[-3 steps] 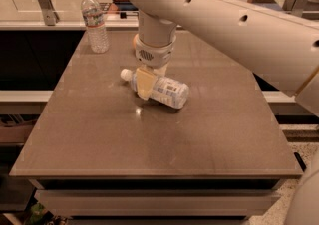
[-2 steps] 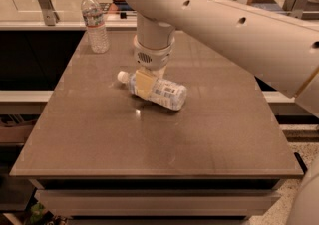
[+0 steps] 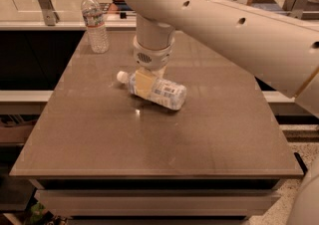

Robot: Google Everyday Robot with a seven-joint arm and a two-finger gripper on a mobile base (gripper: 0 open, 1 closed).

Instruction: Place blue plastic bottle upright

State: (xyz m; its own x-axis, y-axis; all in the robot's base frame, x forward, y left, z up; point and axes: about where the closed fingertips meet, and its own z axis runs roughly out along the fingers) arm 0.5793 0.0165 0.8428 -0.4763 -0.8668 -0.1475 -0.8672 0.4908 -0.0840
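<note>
The blue plastic bottle (image 3: 167,93) lies on its side near the middle of the table (image 3: 99,139). It is clear, with a pale blue-and-white label, and its white cap (image 3: 121,75) points left. My gripper (image 3: 144,82) comes straight down from the white arm and straddles the bottle just behind its neck. The near tan finger (image 3: 144,85) lies flat against the bottle's front side. The far finger is hidden behind the bottle. The bottle still rests on the table.
A slimmer ribbed clear bottle (image 3: 94,22) with a red-and-white label stands upright at the table's back left corner. A counter with a metal bracket (image 3: 45,2) runs behind the table. My large white arm (image 3: 239,35) overhangs the right half.
The gripper has barely moved. The near finger has drawn slightly closer against the bottle. The bottle lies in nearly the same place.
</note>
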